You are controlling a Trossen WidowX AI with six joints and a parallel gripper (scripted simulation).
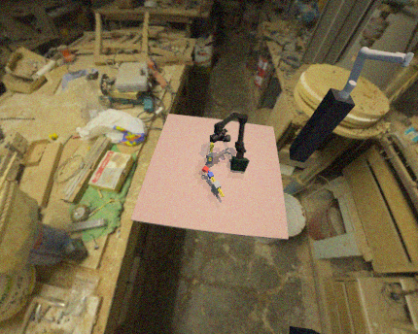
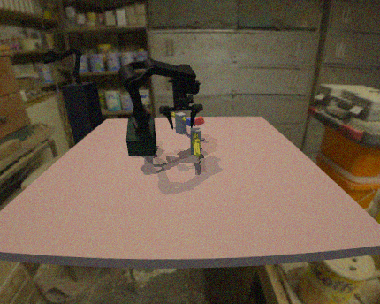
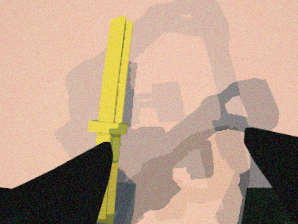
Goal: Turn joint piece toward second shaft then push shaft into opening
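The second shaft, yellow with a collar [image 1: 211, 147] [image 2: 196, 145] [image 3: 114, 75], runs through its grey block [image 1: 209, 158]. The red joint piece [image 1: 205, 169] [image 2: 200, 120] stands beyond that block, beside a blue part [image 1: 210, 174] [image 2: 188, 121]. The other grey block [image 1: 217, 184] [image 2: 180, 124] carries the fixed yellow shaft [image 1: 222, 192]. The two shafts lie at an angle. Which way the red opening points is too small to tell. My gripper [image 1: 221, 139] [image 2: 182, 126] [image 3: 178, 141] is open and empty, above the table near the second shaft. In the wrist view its left finger overlaps the part below the collar.
The pink table top [image 1: 171, 199] [image 2: 120, 221] [image 3: 40, 50] bears the arm's dark base [image 1: 239, 164] [image 2: 141, 139], beside the two blocks. The arm's shadow falls around the second shaft. Cluttered benches surround the table.
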